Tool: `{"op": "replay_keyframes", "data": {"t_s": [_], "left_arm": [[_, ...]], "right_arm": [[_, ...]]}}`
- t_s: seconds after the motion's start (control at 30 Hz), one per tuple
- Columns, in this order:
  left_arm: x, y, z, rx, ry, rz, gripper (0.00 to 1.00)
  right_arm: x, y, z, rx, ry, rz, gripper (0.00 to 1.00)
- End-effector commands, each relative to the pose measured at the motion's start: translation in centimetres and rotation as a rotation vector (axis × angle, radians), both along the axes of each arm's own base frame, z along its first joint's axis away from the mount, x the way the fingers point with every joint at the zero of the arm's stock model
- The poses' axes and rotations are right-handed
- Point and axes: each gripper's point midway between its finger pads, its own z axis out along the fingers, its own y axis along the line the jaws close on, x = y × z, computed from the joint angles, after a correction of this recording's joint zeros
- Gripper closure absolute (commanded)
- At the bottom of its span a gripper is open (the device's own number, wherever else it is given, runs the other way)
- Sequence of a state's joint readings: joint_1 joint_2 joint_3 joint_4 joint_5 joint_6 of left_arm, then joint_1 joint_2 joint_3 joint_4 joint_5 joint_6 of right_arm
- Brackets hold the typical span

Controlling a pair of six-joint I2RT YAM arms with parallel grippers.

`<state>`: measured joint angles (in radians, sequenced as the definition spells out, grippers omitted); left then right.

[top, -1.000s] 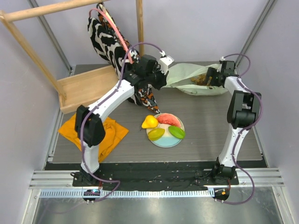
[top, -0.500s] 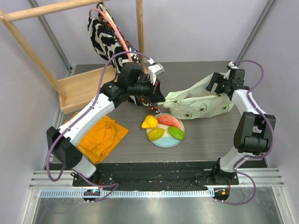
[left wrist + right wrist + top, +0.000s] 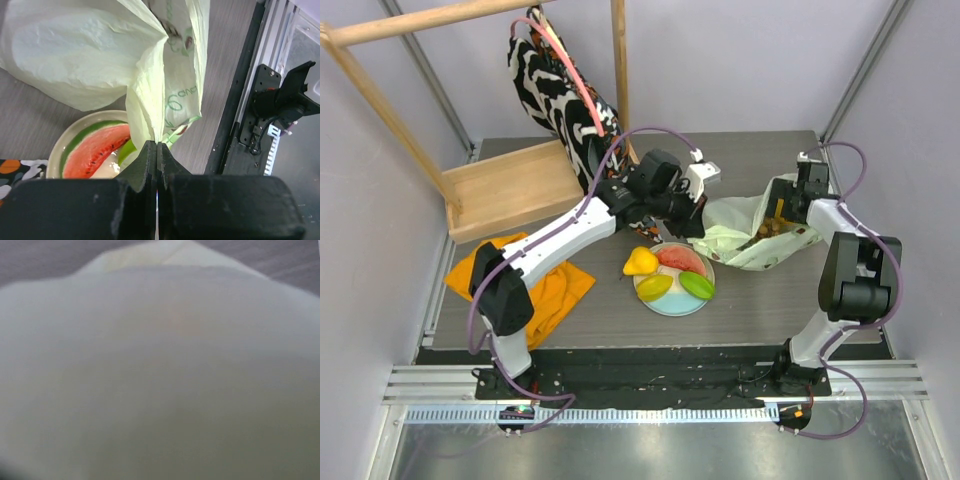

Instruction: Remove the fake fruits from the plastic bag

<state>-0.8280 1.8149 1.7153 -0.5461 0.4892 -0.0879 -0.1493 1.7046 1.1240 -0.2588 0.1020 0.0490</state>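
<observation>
We were mid-task: the pear [image 3: 640, 262], watermelon slice [image 3: 682, 257] and ovals [image 3: 655, 286] lay glossy on the plate [image 3: 672, 306]; a knobbly grape bunch [image 3: 775, 228] sat inside the plastic bag [image 3: 735, 222], slumped on the surface [image 3: 760, 300] just beside it. Our left claw [image 3: 156, 145] was clenched on the thin, crinkly film; the right claw [image 3: 795, 200] hung at the bag's mouth, wide open and empty; next, we judged, it had to reach in for the bunch.

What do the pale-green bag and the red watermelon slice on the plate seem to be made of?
Pale-green crinkly bag: thin translucent plastic film, judging by its sharp creases and see-through print. Red watermelon slice: probably moulded plastic, smooth with a glossy sheen.
</observation>
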Motion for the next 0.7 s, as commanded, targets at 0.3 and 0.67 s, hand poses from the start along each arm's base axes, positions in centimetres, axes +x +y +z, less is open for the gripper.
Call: {"op": "replay_keyframes", "data": {"t_s": [0.3,0.67], "left_arm": [[0.4,0.7,2.8,-0.035,-0.088,0.007,1.00],[-0.3,1.4,2.3,-0.019,-0.076,0.008,1.00]], "right_arm": [[1.3,-1.1,1.1,-0.111,-0.070,0.039,0.00],[6.0,-3.1,-1.2,-0.108,-0.073,-0.103,0.00]]}}
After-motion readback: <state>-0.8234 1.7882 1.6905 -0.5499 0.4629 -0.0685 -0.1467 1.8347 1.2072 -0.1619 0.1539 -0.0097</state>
